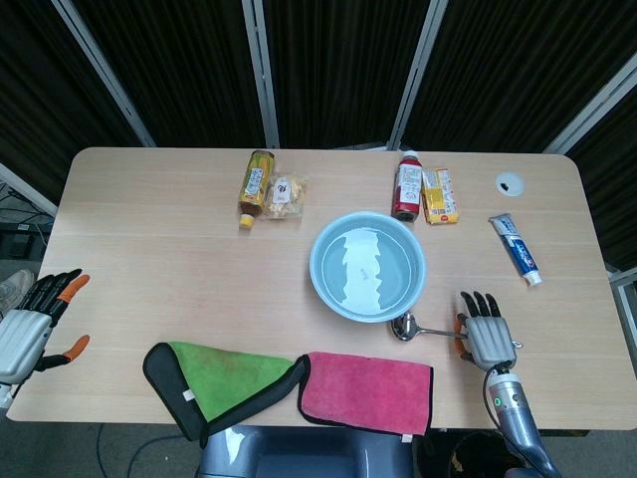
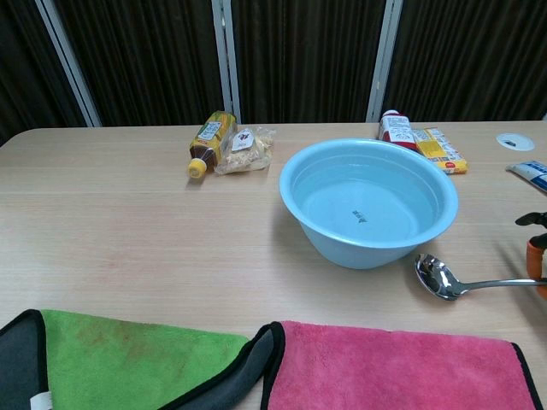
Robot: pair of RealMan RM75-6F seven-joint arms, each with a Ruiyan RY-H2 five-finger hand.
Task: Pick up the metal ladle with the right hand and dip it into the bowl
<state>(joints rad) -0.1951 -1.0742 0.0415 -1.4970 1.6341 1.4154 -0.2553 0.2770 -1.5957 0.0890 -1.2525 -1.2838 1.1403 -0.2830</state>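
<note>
The light blue bowl (image 1: 318,249) (image 2: 342,248) holds water and stands mid-table. The metal ladle (image 1: 403,326) (image 2: 438,278) lies just in front and to the right of it, cup toward the bowl and facing up, handle running right. My right hand (image 1: 486,334) (image 2: 536,252) is at the handle's far end and pinches it under the thumb, the other fingers stretched out flat. Only the hand's edge shows in the chest view. My left hand (image 1: 28,324) hangs off the table's left edge, fingers apart, holding nothing.
A green cloth (image 1: 224,383) and a pink cloth (image 1: 368,390) lie along the front edge. At the back are a yellow bottle (image 1: 256,184), a snack bag (image 1: 286,195), a red bottle (image 1: 406,186) and a yellow box (image 1: 439,195). A toothpaste tube (image 1: 516,249) lies at the right.
</note>
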